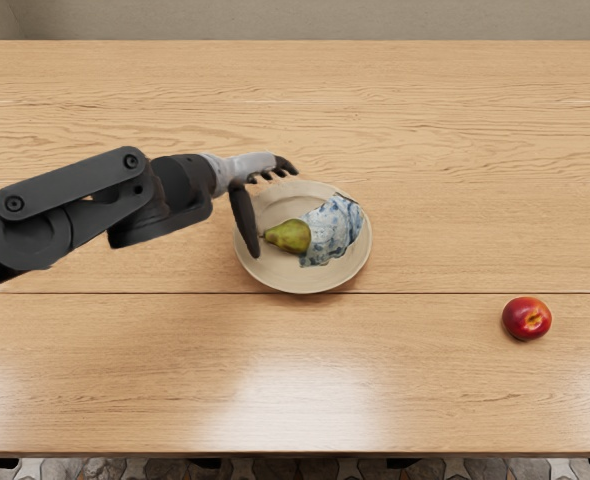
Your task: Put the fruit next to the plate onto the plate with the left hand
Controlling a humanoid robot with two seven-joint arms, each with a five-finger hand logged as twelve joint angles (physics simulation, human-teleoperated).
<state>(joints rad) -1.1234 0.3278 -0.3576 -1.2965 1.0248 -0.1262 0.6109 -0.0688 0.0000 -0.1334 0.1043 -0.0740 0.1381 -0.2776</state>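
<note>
A green pear [289, 236] lies on the beige plate [275, 272] near the table's middle, touching a blue-and-white crumpled object [333, 229] that rests on the plate's right half. My left hand [259, 192] hovers over the plate's upper left rim, fingers spread and holding nothing, with the thumb pointing down just left of the pear. The left arm reaches in from the picture's left edge. A red apple [527, 318] sits alone on the table far to the right of the plate.
The wooden table [295, 380] stretches wide around the plate, with a seam running across below it. The front edge is near the picture's bottom.
</note>
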